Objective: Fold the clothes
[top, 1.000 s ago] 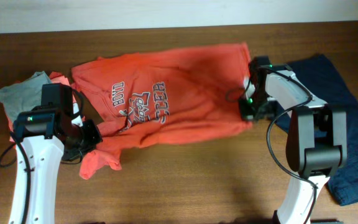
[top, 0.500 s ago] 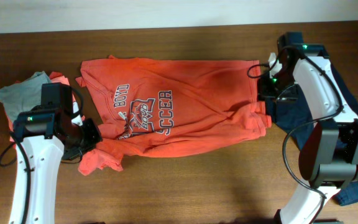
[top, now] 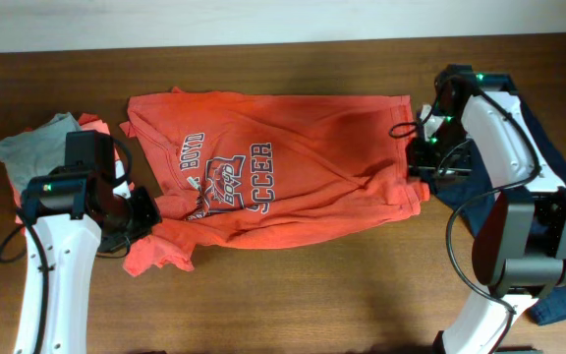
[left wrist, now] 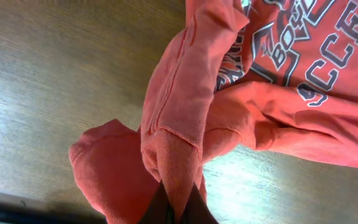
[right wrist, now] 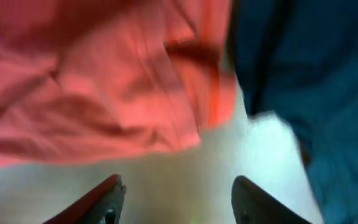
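Orange-red cotton T-shirt (top: 293,192) with dark letters lies long-ways across the brown wooden table (top: 312,295), print up and a bit wrinkly. Its right end sits just left of the right gripper (top: 423,167), whose jaws stand apart and hold nothing. The left gripper (top: 141,211) pinches the bunched sleeve (tightly). A dark blue cloth garment (top: 558,147) crowds the right side, and bare wood lies in front.

The left white-shelled arm (top: 49,280) and the right white-shelled arm (top: 504,147) share blocky black joint housings (top: 504,234), thin black cables (top: 449,241) looping beside them, and small green lights (top: 480,76). The right gripper (right wrist: 178,183) has two dark fingers (right wrist: 107,199), blurred, perhaps black plastic.
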